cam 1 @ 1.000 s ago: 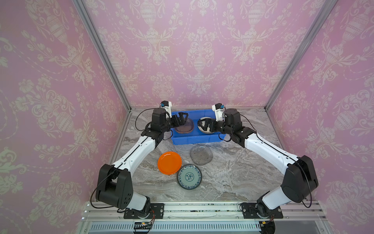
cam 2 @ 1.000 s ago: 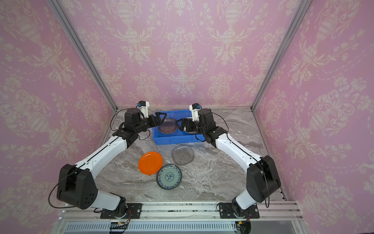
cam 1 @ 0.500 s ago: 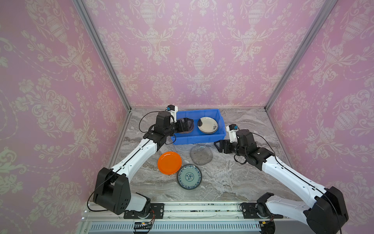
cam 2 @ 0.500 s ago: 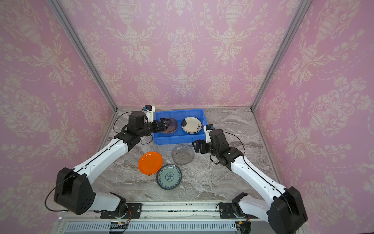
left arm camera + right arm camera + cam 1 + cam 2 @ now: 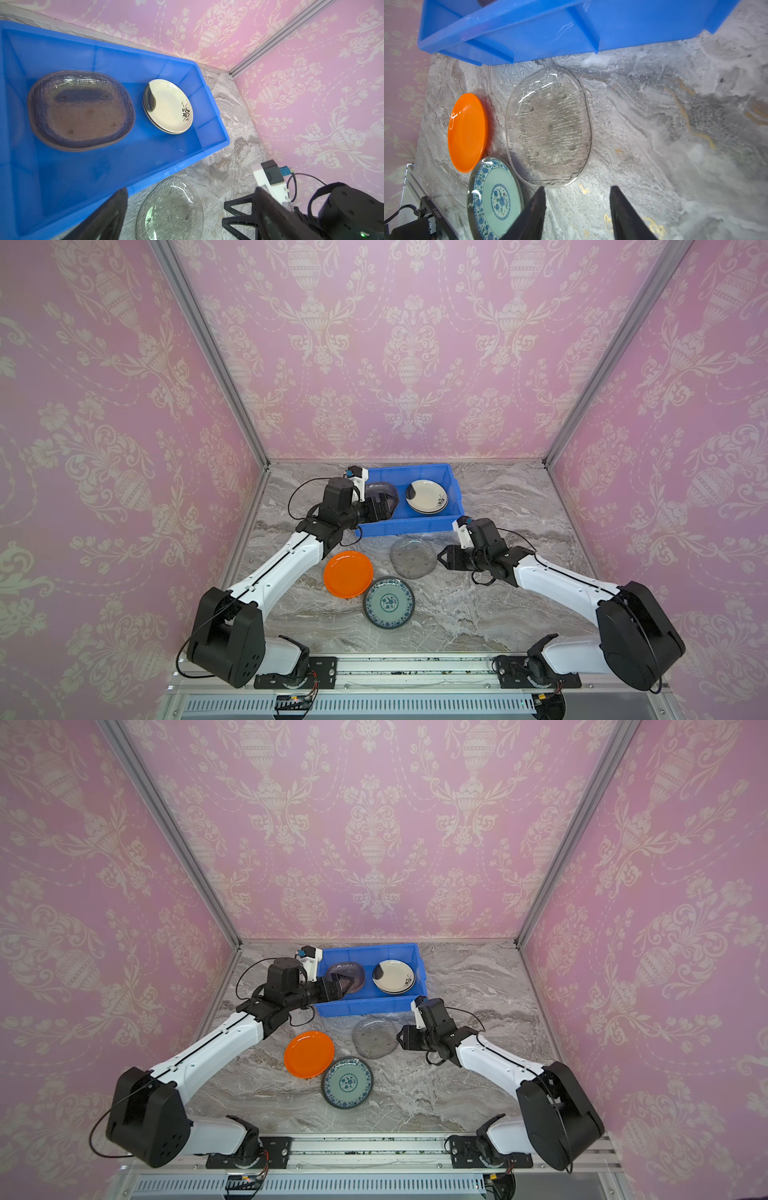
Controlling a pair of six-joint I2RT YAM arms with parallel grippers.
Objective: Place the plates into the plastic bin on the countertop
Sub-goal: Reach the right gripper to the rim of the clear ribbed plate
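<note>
Your bin point(image 5: 415, 526) sits at the back of the countertop point(image 5: 498, 605).
Inside: left stack point(image 5: 81, 110) and right stack point(image 5: 427, 497); just before it lies the glass plate point(image 5: 413, 558); nearer you, the plain plate point(image 5: 348, 573) touches the patterned plate point(image 5: 389, 602) to its right.

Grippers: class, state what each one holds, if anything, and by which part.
Nothing is held. The left gripper is open above the plastic bin; the right gripper is open and empty, beside the clear glass plate.

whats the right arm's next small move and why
Probably ease the empty right gripper forward until its parted jaws straddle the near rim of the clear glass plate, which lies flat on the countertop just ahead, outside the blue bin.
</note>
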